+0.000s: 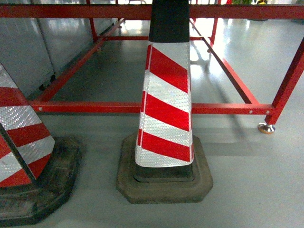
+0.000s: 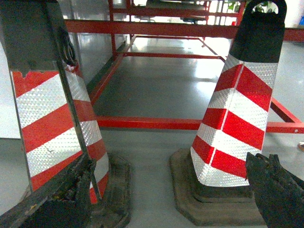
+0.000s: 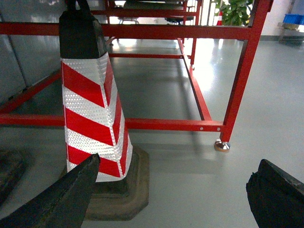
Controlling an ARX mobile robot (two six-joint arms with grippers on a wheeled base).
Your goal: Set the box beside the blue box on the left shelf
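The blue crate shows only far off and small, and the roller shelf in no view, so how the box lies and which way its long axis runs cannot be told.

Largest in sight is the grey glossy floor [image 1: 247, 180], reflecting bright light toward 12 o'clock. A grey panelled wall [image 1: 28, 52] stands at 10 o'clock in the head view. Over the floor runs a red tubular frame [image 1: 95, 108]: a low cross rail lies straight across the head view, side rails lead away toward 12 o'clock, a top rail crosses the upper edge, and a post at 3 o'clock comes down to a silver foot [image 1: 266, 128].

Directly ahead, just in front of the low rail, a red-and-white striped cone [image 1: 166, 109] with a black top stands upright on a dark octagonal rubber base [image 1: 164, 187], blocking the middle of the frame opening. A second cone [image 1: 21, 142] of the same kind stands at 8 o'clock, cut off by the edge, its base near the first one's but apart from it.

A potted green plant [image 3: 236, 10] and the blue crate [image 3: 293, 19] sit far off at 1 o'clock in the right wrist view.

The left pincer [image 2: 171, 197] shows two dark fingers set wide apart, nothing between them. The right pincer [image 3: 171, 199] is likewise spread wide and holds nothing.
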